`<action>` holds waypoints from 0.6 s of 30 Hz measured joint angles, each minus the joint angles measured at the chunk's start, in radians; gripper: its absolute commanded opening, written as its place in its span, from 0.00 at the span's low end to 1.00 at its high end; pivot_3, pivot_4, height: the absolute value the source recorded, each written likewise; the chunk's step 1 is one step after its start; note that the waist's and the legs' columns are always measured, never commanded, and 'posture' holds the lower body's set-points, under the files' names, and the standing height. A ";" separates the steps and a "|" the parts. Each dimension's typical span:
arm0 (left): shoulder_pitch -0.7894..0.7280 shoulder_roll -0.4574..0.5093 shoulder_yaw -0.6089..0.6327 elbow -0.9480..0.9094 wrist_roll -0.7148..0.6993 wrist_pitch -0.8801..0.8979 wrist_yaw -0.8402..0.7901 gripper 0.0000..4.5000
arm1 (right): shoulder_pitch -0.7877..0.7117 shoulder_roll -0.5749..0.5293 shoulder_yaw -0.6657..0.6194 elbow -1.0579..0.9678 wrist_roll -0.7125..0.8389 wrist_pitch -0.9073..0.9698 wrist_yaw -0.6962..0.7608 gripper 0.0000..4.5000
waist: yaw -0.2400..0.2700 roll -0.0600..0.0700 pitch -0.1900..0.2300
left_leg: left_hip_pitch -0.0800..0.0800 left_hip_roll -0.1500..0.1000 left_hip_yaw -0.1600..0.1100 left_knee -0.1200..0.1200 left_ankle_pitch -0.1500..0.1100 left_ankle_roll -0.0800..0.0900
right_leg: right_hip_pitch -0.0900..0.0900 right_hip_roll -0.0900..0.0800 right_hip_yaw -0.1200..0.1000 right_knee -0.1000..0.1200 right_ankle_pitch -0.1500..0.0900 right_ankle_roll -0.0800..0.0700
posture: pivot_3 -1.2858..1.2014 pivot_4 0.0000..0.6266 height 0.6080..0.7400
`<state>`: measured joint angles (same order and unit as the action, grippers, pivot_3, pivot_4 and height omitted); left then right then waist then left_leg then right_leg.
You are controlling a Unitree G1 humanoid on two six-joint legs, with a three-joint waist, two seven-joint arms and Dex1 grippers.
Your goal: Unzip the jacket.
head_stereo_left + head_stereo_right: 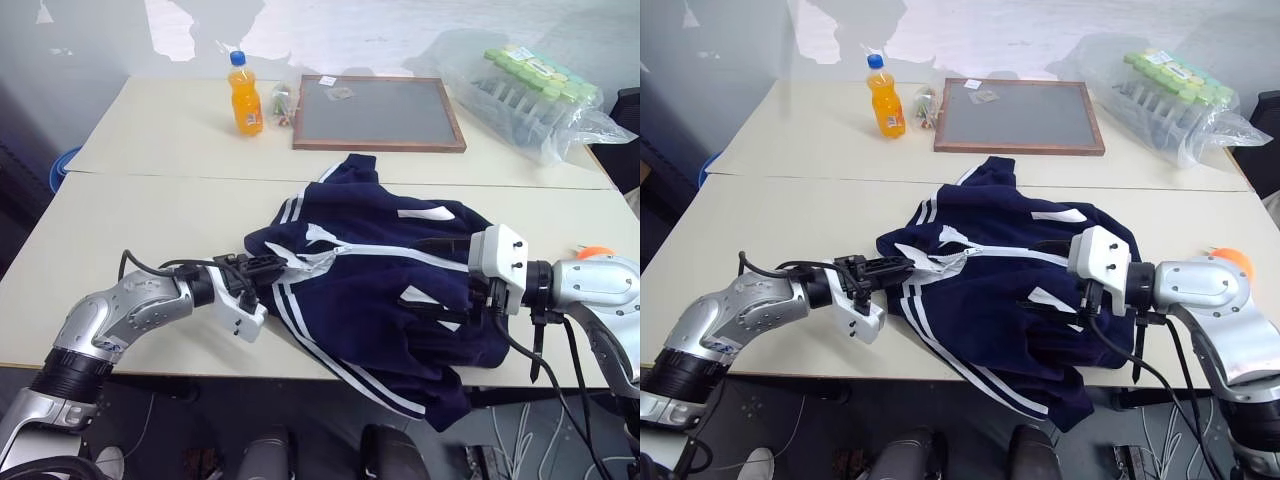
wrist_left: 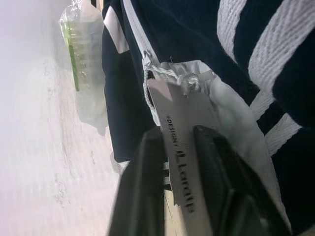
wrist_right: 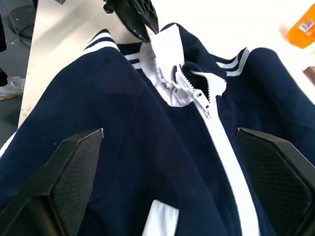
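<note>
Here the jacket (image 1: pixel 390 290) lies crumpled at the table's near edge. The left gripper (image 2: pixel 174 162) is clamped on its paper tag (image 2: pixel 184 123) at the collar; the slider should be pinched instead. The right gripper (image 3: pixel 170 172) hovers spread over the chest.

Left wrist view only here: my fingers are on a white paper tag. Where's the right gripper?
Observer: The right gripper hangs open over the jacket, one finger on each side of the white zipper line.
Operator: Is the zip undone anywhere?
Observer: Just at the collar, where the teeth part a little.
Operator: Anything behind the jacket?
Observer: An orange bottle and a framed board, both apart from it.
</note>
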<state>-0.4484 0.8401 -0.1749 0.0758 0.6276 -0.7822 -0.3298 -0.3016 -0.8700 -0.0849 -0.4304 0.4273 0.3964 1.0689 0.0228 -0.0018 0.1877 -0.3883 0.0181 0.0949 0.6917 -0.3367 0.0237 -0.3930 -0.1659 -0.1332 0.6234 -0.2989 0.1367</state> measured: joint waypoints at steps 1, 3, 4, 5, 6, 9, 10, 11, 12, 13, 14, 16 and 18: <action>0.000 -0.001 0.000 0.006 -0.012 0.005 -0.003 0.00 | 0.001 0.000 -0.001 0.000 0.002 0.000 -0.003 1.00 | 0.000 0.000 0.000 | 0.000 0.000 0.000 0.000 0.000 0.000 | 0.000 0.000 0.000 0.000 0.000 0.000 | 0.52 0.24 1.00; -0.002 -0.017 0.006 0.008 -0.054 0.037 -0.016 0.00 | 0.006 0.000 -0.005 0.000 0.002 0.000 -0.008 1.00 | 0.001 0.000 0.000 | 0.000 0.000 0.000 0.000 0.000 0.000 | 0.000 0.000 0.000 0.000 0.000 0.000 | 0.52 0.24 1.00; -0.006 -0.032 0.009 0.007 -0.078 0.057 -0.025 0.00 | 0.008 0.000 -0.005 0.000 0.002 0.000 -0.009 1.00 | 0.002 0.000 0.000 | 0.000 0.000 0.000 0.001 0.000 0.000 | 0.000 0.000 0.000 0.000 0.000 0.000 | 0.52 0.24 1.00; -0.016 -0.051 0.010 0.003 -0.112 0.087 -0.042 0.00 | 0.010 -0.001 -0.007 0.000 0.003 0.000 -0.010 1.00 | 0.004 0.000 0.000 | -0.001 0.000 0.000 0.001 0.000 0.000 | 0.000 0.000 0.000 0.000 0.000 0.000 | 0.52 0.24 1.00; -0.022 -0.059 0.010 -0.006 -0.130 0.102 -0.052 0.00 | 0.012 -0.003 -0.008 0.000 0.003 0.000 -0.011 1.00 | 0.003 0.000 0.000 | -0.001 0.000 0.000 0.001 0.000 0.000 | 0.000 0.000 0.000 0.000 0.000 0.000 | 0.52 0.24 1.00; -0.046 -0.079 0.009 -0.035 -0.164 0.124 -0.081 0.00 | 0.029 -0.019 -0.021 0.000 0.003 0.000 -0.011 1.00 | 0.002 0.000 0.000 | -0.001 0.000 0.000 0.001 0.000 0.000 | 0.000 0.000 -0.001 0.000 0.000 0.000 | 0.52 0.24 1.00; -0.055 -0.089 0.009 -0.040 -0.175 0.132 -0.089 0.00 | 0.035 -0.019 -0.030 -0.001 0.004 0.000 -0.012 1.00 | 0.002 0.000 0.000 | -0.001 0.000 0.000 0.001 0.000 0.000 | 0.000 0.000 -0.001 0.000 0.000 0.000 | 0.52 0.24 1.00; -0.060 -0.098 0.009 -0.047 -0.185 0.140 -0.096 0.00 | 0.038 -0.019 -0.036 -0.001 0.005 0.000 -0.014 1.00 | 0.001 0.000 0.000 | -0.001 0.000 0.000 0.001 0.000 0.000 | 0.000 0.000 0.000 0.000 0.000 0.000 | 0.52 0.24 1.00; -0.064 -0.110 0.008 -0.057 -0.197 0.146 -0.106 0.00 | 0.040 -0.019 -0.042 -0.002 0.005 0.001 -0.016 1.00 | 0.001 0.000 0.000 | -0.001 0.000 0.000 0.001 0.000 0.000 | 0.000 0.000 -0.001 0.000 0.000 0.000 | 0.52 0.24 1.00; -0.071 -0.123 0.003 -0.064 -0.210 0.149 -0.118 0.00 | 0.041 -0.020 -0.045 -0.003 0.007 0.003 -0.019 1.00 | 0.001 0.000 0.000 | -0.001 0.000 0.000 0.001 0.000 0.000 | 0.000 0.000 -0.001 0.000 0.000 0.000 | 0.52 0.24 1.00; -0.085 -0.138 -0.009 -0.074 -0.234 0.151 -0.137 0.00 | 0.047 -0.020 -0.048 -0.007 0.009 0.007 -0.023 1.00 | 0.001 0.000 0.000 | -0.001 0.000 0.000 0.001 0.000 0.000 | 0.000 0.000 -0.001 0.000 0.000 0.000 | 0.52 0.24 1.00; -0.098 -0.159 -0.026 -0.102 -0.270 0.156 -0.168 0.00 | 0.058 -0.023 -0.052 -0.019 0.015 0.016 -0.027 1.00 | 0.002 0.000 0.000 | -0.001 0.000 0.000 0.001 0.000 0.000 | 0.001 0.000 -0.001 0.000 0.000 0.000 | 0.52 0.24 1.00; -0.116 -0.183 -0.047 -0.113 -0.296 0.165 -0.199 0.00 | 0.080 -0.026 -0.067 -0.031 0.016 0.018 -0.027 1.00 | 0.004 0.000 0.000 | -0.001 -0.001 0.000 0.002 0.000 0.000 | 0.001 0.000 -0.001 0.000 0.000 0.000 | 0.52 0.24 1.00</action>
<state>-0.5639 0.6567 -0.2222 -0.0376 0.3316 -0.6176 -0.5290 -0.2214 -0.8964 -0.1519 -0.4610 0.4433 0.4144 1.0418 0.0266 -0.0020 0.1877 -0.3892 0.0174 0.0948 0.6934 -0.3368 0.0238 -0.3921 -0.1659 -0.1340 0.6230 -0.2986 0.1372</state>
